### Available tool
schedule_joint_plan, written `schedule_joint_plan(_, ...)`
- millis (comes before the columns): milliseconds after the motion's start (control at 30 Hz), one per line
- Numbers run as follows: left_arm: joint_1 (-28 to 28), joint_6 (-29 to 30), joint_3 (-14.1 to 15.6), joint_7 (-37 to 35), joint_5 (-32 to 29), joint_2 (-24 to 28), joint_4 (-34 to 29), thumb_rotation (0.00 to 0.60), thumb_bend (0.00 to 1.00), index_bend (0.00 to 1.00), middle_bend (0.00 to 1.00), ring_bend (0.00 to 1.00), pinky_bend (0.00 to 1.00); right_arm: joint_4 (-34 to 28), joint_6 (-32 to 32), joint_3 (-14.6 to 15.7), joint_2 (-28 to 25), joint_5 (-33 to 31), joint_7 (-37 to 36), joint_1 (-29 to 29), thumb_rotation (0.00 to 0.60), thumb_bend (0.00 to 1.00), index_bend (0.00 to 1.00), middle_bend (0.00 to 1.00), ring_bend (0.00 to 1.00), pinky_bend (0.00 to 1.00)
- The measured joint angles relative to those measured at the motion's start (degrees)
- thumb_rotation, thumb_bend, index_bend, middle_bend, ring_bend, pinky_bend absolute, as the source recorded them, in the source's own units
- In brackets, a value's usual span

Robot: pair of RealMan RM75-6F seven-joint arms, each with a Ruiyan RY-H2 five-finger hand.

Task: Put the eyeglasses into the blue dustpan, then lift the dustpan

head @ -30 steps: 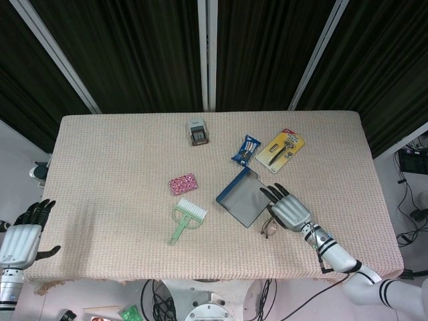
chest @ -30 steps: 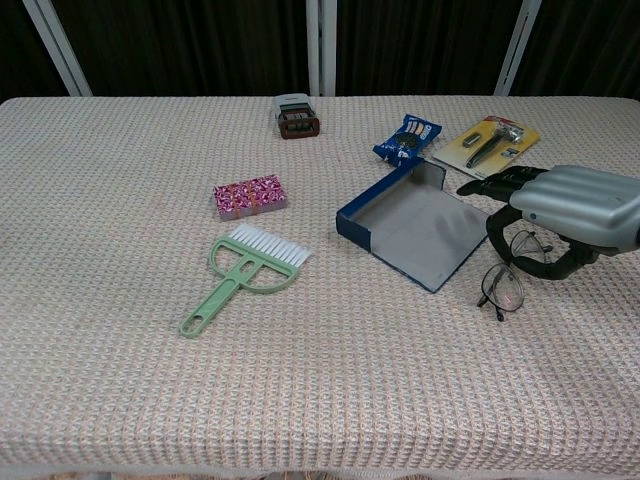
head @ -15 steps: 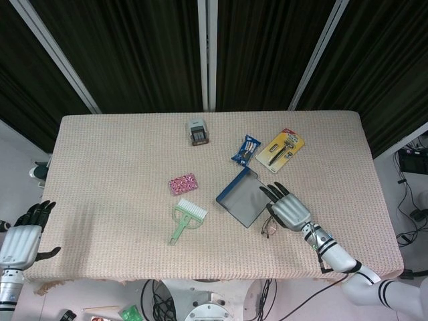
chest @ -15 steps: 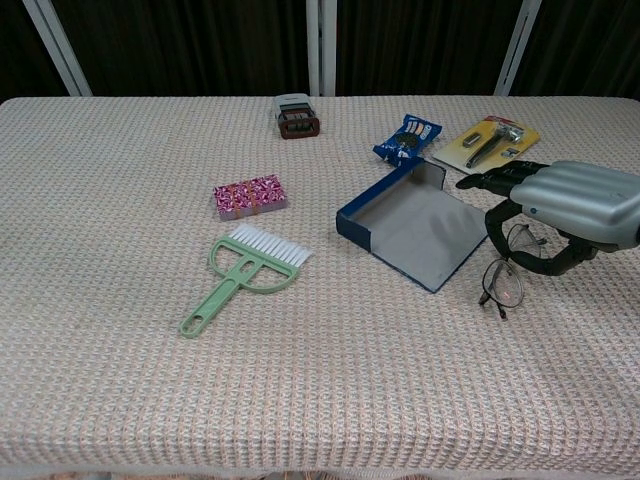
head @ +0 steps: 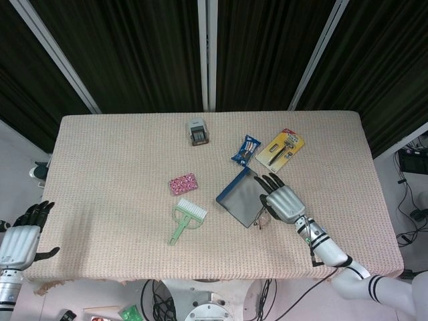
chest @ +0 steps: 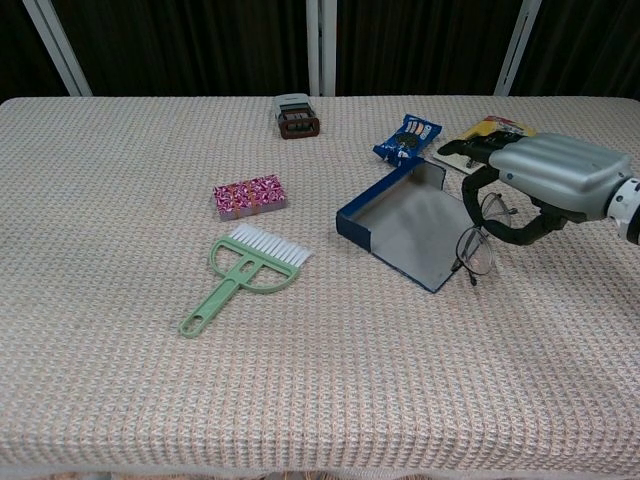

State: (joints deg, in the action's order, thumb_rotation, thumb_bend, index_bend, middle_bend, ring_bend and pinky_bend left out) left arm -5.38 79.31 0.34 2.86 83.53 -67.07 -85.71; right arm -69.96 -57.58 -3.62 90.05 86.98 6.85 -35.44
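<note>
Tabletop's blue dustpan [chest: 412, 228] holds nothing; right hand [chest: 545, 185] pinches eyeglasses [chest: 478, 245] beside it.

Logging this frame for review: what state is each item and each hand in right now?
eyeglasses: folded, held at the dustpan's open edge
blue dustpan: on the table, empty
right hand: holds the eyeglasses
left hand: off the table edge, empty
green brush: lying flat, untouched

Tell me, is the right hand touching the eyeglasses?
Touching: in the chest view the right hand holds the eyeglasses, which hang from its fingers.
</note>
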Motion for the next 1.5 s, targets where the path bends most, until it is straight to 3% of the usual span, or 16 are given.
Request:
schedule_joint_plan(400,0.72,0.17,0.17,-2.23,-0.47,0.73,1.26,0.600,0.07,0.06,0.06,0.08,0.24,5.92,4.49,-6.65,8.33,-7.70,3.89,-5.52,0.600,0.47,0.80,0.00,0.00,0.00)
schedule_joint_plan(767,1.09,0.10,0.17,-3.82,-0.63,0.96,2.45,0.600,0.07,0.06,0.06,0.08,0.24,8.71,5.66,-7.56,11.62,-10.94,6.78,-7.17,0.600,0.47,0.80,0.00,0.00,0.00)
schedule_joint_plan(1133,1.07,-0.47,0.06,-5.00,-0.97,1.15,2.67,0.600,0.07,0.06,0.06,0.08,0.24,12.43,5.27,-7.91,14.45,-11.63,4.81,-8.03,0.600,0.46,0.75,0.00,0.00,0.00)
schedule_joint_plan(1200,1.03,-0.70,0.05,-5.03,-1.05,1.18,2.83,0.600,0.07,0.06,0.06,0.08,0.24,12.98,5.20,-7.95,14.99,-11.70,4.09,-8.15,0.600,0.44,0.68,0.00,0.00,0.00)
schedule_joint_plan(1367,0.96,-1.17,0.14,-5.18,-1.17,1.03,3.08,0.600,0.07,0.06,0.06,0.08,0.24,13.20,6.68,-7.72,15.08,-12.40,3.67,-8.41,0.600,0.34,0.35,0.00,0.00,0.00)
schedule_joint_plan(1500,0.93,-1.51,0.19,-5.33,-1.28,0.95,3.25,0.600,0.07,0.06,0.06,0.08,0.24,13.01,6.32,-7.47,14.96,-12.23,3.39,-8.41,0.600,0.31,0.18,0.00,0.00,0.00)
